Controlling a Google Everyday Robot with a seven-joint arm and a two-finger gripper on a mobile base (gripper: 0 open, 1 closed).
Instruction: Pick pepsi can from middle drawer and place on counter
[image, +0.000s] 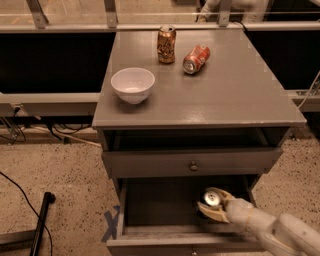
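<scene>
The middle drawer is pulled open low on the cabinet. The pepsi can is inside at its right side; I see its silver top, and its dark body is mostly hidden in shadow. My gripper reaches in from the lower right, with one pale finger above the can and one below, closed on it. The counter is the grey top of the cabinet above.
On the counter stand a white bowl at the left, an upright gold-brown can at the back and an orange-red can on its side. The upper drawer is partly open. A black pole lies on the floor at left.
</scene>
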